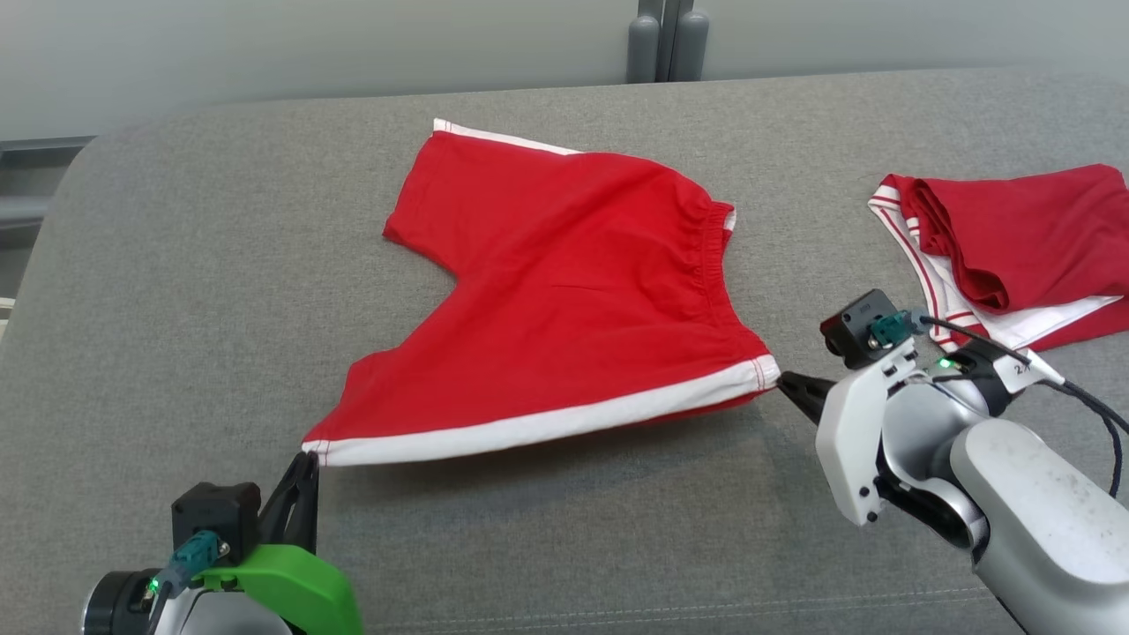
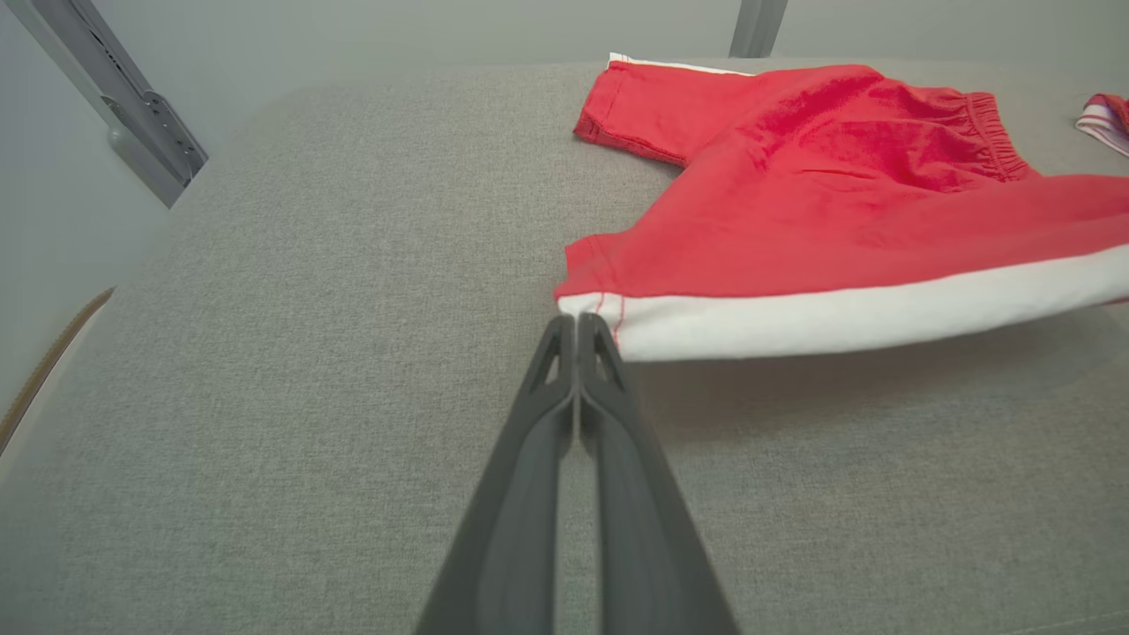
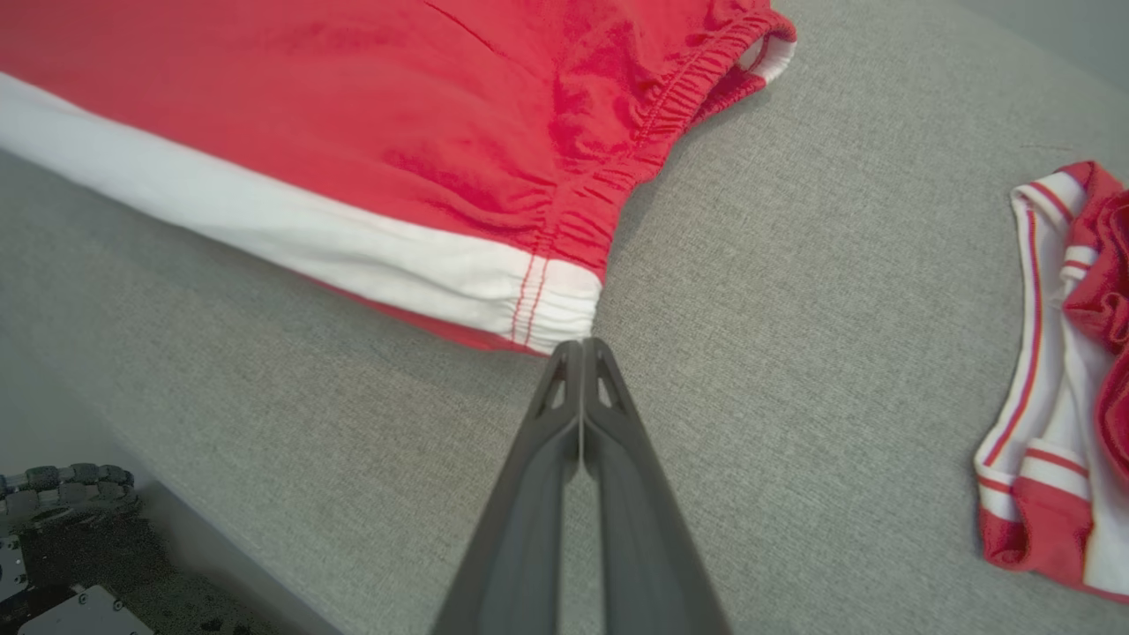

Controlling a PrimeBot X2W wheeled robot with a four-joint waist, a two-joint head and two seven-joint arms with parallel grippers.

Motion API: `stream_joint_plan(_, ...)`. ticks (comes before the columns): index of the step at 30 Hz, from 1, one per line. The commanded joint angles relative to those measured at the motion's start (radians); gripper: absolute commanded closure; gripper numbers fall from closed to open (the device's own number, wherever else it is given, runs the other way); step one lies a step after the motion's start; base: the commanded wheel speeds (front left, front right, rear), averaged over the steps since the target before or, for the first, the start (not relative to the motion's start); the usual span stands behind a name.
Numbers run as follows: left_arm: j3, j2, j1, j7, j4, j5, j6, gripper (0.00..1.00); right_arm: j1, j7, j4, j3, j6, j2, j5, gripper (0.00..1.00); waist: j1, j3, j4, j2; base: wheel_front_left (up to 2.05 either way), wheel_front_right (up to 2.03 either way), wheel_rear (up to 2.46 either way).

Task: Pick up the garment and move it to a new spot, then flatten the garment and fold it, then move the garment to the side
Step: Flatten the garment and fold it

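Left tool point(image 1: 309, 459) pinches shorts point(image 1: 564, 291) at hem corner, right tool point(image 1: 785, 381) at waistband corner. White stripe is stretched between tips, raised off tabletop point(image 1: 176, 309) — likely for flattening.

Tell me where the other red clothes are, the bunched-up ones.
In the head view the bunched red clothes lie on the grey cushion at the far right, right of the spread red shorts.

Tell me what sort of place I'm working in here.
Probably an indoor test room set up for folding clothes: a grey cloth-covered surface, red shorts spread on it, and a bare pale wall with metal posts behind.
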Motion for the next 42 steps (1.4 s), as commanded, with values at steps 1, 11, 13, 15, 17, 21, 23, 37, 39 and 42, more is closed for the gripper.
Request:
stream_joint_plan(1,0.003,0.011,0.013,0.002,-0.007,0.003,0.008,1.0,0.02,0.004,-0.011,-0.008,-0.002,-0.005,-0.013,1.0,0.0001,-0.002,0.003,0.0,0.0,0.0,0.0)
stream_joint_plan(11,-0.014,0.036,-0.116,0.034,-0.038,0.036,-0.034,1.0,0.133,0.038,-0.237,-0.139,-0.002,0.062,-0.037,1.0,0.0001,0.056,-0.014,0.0,0.0,0.0,0.0)
stream_joint_plan(13,-0.023,0.027,-0.2,0.032,0.015,0.052,-0.059,1.0,0.102,0.038,-0.258,-0.153,-0.001,0.086,-0.034,1.0,0.0001,0.081,-0.022,0.0,0.0,0.0,0.0)
stream_joint_plan(15,-0.031,0.01,-0.295,0.026,0.081,0.07,-0.081,1.0,0.071,0.034,-0.265,-0.164,-0.002,0.105,-0.045,1.0,0.0001,0.11,-0.03,0.0,0.0,0.0,0.0)
stream_joint_plan(17,-0.038,-0.012,-0.382,0.025,0.15,0.083,-0.093,1.0,0.039,0.035,-0.259,-0.17,-0.001,0.128,-0.043,1.0,0.0001,0.14,-0.039,0.0,0.0,0.0,0.0)
stream_joint_plan(21,-0.05,-0.049,-0.545,0.022,0.283,0.105,-0.117,1.0,-0.036,0.013,-0.216,-0.196,-0.001,0.174,-0.059,1.0,0.0001,0.201,-0.062,0.0,0.0,0.0,0.0)
stream_joint_plan(23,-0.053,-0.06,-0.614,0.019,0.348,0.115,-0.129,1.0,-0.066,-0.003,-0.188,-0.203,-0.001,0.198,-0.064,1.0,0.0001,0.227,-0.072,0.0,0.0,0.0,0.0)
stream_joint_plan(37,-0.111,-0.076,-0.972,0.011,0.654,0.211,-0.197,1.0,-0.201,-0.177,-0.036,-0.248,-0.001,0.338,-0.117,1.0,0.0001,0.339,-0.141,0.0,0.0,0.0,0.0)
stream_joint_plan(39,-0.12,-0.076,-1.009,0.012,0.682,0.222,-0.205,1.0,-0.209,-0.2,-0.027,-0.264,-0.001,0.353,-0.128,1.0,0.0001,0.344,-0.151,0.0,0.0,0.0,0.0)
stream_joint_plan(42,-0.131,-0.073,-1.06,0.015,0.717,0.24,-0.211,1.0,-0.22,-0.22,-0.014,-0.29,-0.001,0.379,-0.137,1.0,0.0001,0.349,-0.171,0.0,0.0,0.0,0.0)
